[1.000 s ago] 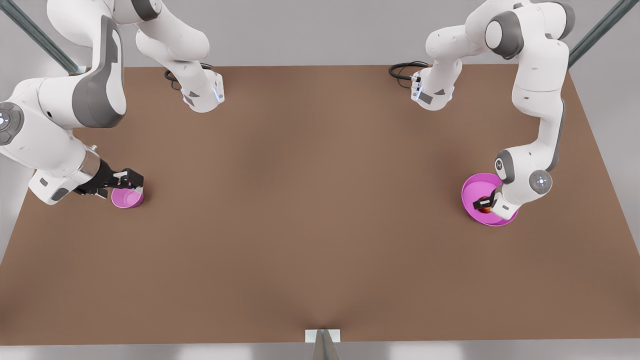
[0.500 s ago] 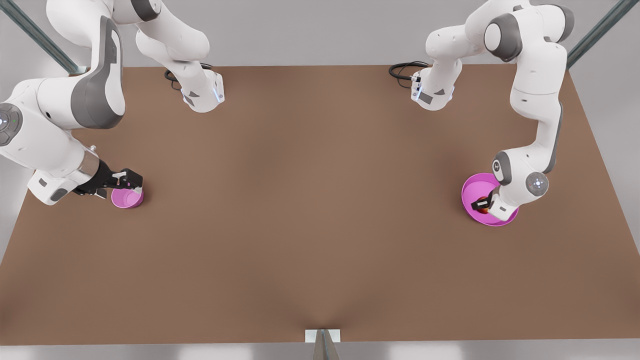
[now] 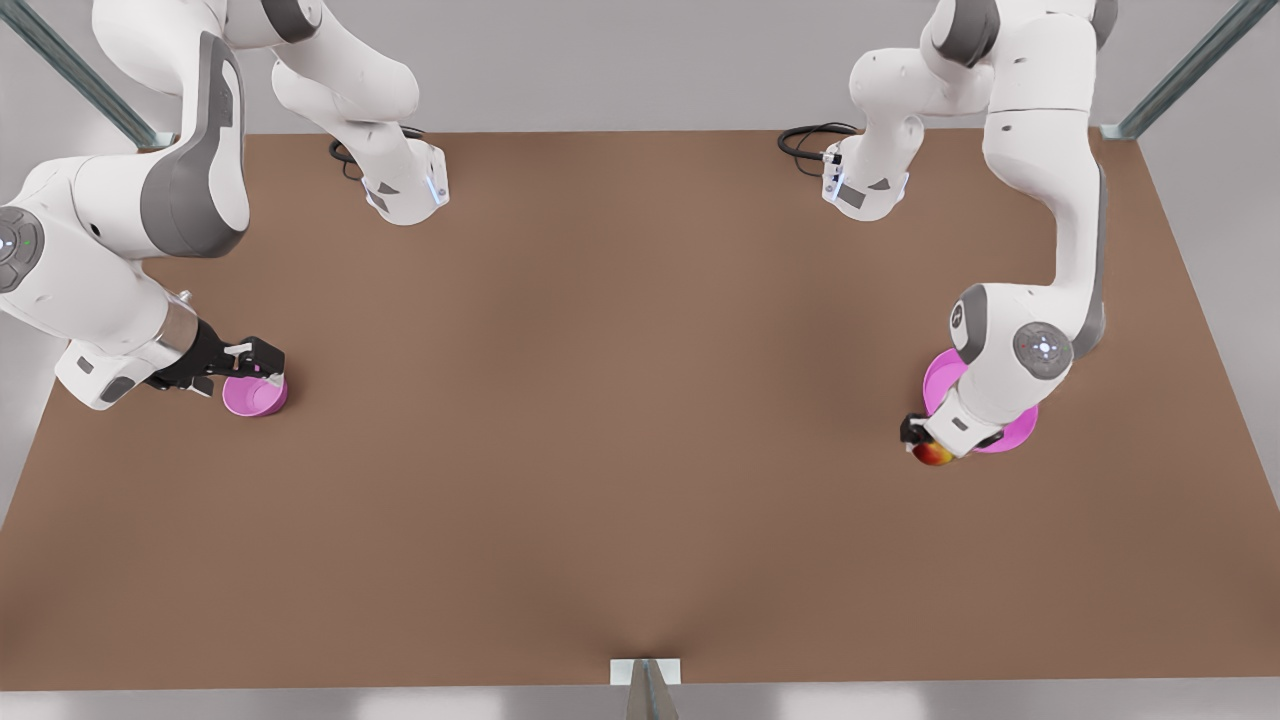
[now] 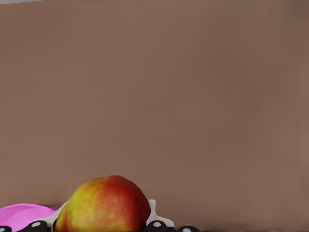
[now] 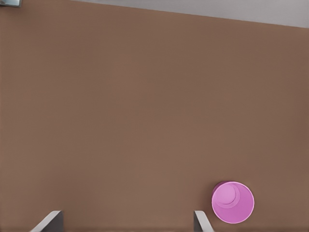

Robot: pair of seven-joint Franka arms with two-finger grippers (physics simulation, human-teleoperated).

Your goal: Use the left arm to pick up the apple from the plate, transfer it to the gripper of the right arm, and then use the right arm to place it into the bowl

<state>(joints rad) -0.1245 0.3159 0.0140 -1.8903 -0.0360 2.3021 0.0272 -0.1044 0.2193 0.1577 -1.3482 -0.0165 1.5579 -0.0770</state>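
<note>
Glossy red-yellow apple point(image 4: 103, 205), smooth plastic-looking pink bowl point(image 3: 255, 396), matt brown table point(image 3: 620, 400), shiny metal wrist cuff point(image 3: 178, 330).

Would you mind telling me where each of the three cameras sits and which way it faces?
Front view: high above the table, looking down; both arms, the plate.
Left wrist view: rides the left gripper, facing tabletop past the held apple; fingertips show.
Right wrist view: rides the right gripper, looking down; open fingertips.
Shared: bowl, also in front view.
</note>
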